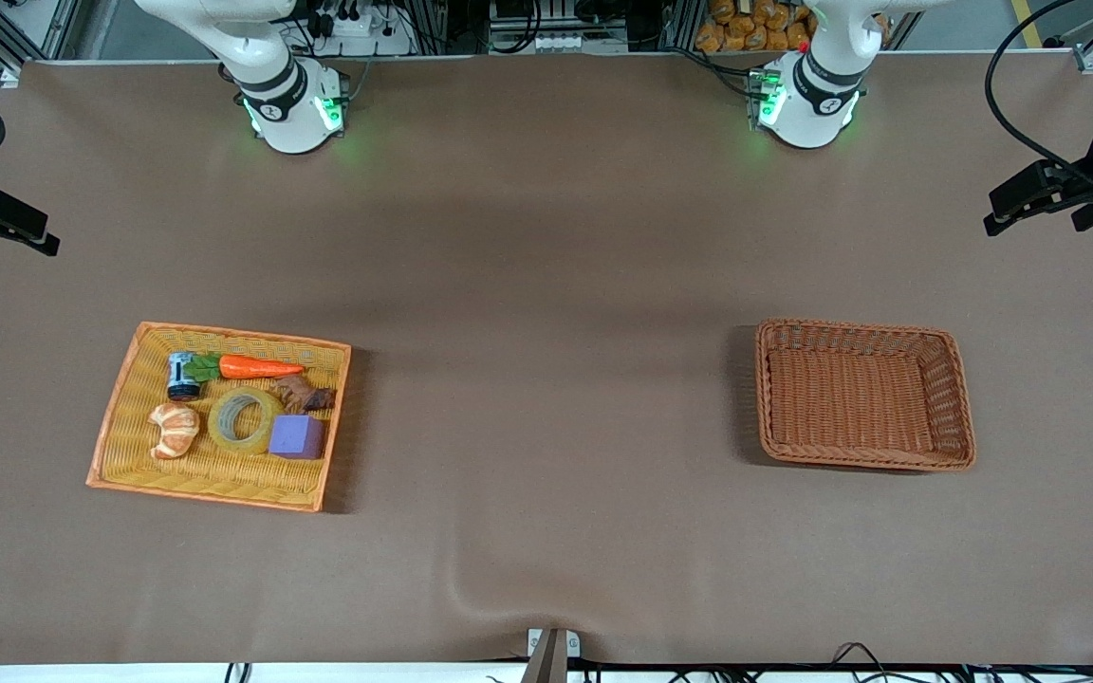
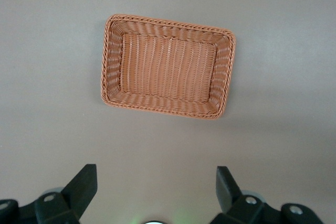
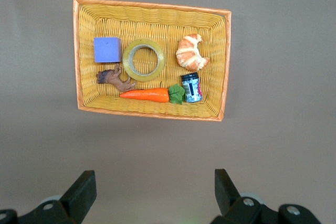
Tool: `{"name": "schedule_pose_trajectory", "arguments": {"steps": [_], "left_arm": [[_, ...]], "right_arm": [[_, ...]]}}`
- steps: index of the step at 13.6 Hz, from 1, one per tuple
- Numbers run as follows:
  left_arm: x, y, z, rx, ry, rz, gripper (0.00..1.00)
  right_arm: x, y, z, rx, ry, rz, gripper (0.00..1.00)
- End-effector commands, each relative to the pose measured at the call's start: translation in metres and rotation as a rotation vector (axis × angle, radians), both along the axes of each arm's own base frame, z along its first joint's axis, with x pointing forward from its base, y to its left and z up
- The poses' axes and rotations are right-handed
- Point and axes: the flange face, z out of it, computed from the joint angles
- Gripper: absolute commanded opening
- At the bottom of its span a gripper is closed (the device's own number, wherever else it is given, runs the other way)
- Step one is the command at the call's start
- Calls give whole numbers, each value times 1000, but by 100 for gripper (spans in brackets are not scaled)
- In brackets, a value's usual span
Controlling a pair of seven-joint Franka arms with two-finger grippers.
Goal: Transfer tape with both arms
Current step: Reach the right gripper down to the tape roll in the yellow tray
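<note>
My right claw (image 3: 151, 195) is hanging wide open up in the air over bare brown surface (image 1: 546, 285), holding nothing, with the yellow basket (image 3: 226, 66) in its sights. Left claw (image 2: 156, 192) is the same deal, spread open and empty, looking down at the brown wicker basket (image 2: 110, 66), which sits toward my left arm's end. The tape (image 1: 245, 420) lies flat in the yellow basket toward my right arm's end, squeezed between the croissant (image 1: 174, 429) and the purple cube (image 1: 297, 437). A carrot (image 1: 260, 367), a small can (image 1: 182, 376) and a brown crumpled thing (image 1: 305, 394) lie farther from the front camera. The can has a label but I can't read it.
</note>
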Motion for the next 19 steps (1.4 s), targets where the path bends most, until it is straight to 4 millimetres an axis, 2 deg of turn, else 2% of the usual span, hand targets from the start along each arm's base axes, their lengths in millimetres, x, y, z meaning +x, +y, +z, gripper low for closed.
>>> {"name": "schedule_pose_trajectory", "arguments": {"steps": [1, 12, 19], "left_arm": [[2, -1, 6, 13, -10, -18, 100], [2, -8, 2, 55, -1, -38, 100], [7, -11, -11, 54, 24, -42, 100]], "right_arm": [[2, 2, 1, 11, -6, -9, 100], [4, 1, 4, 9, -27, -17, 100], [4, 4, 2, 13, -24, -12, 100]]}}
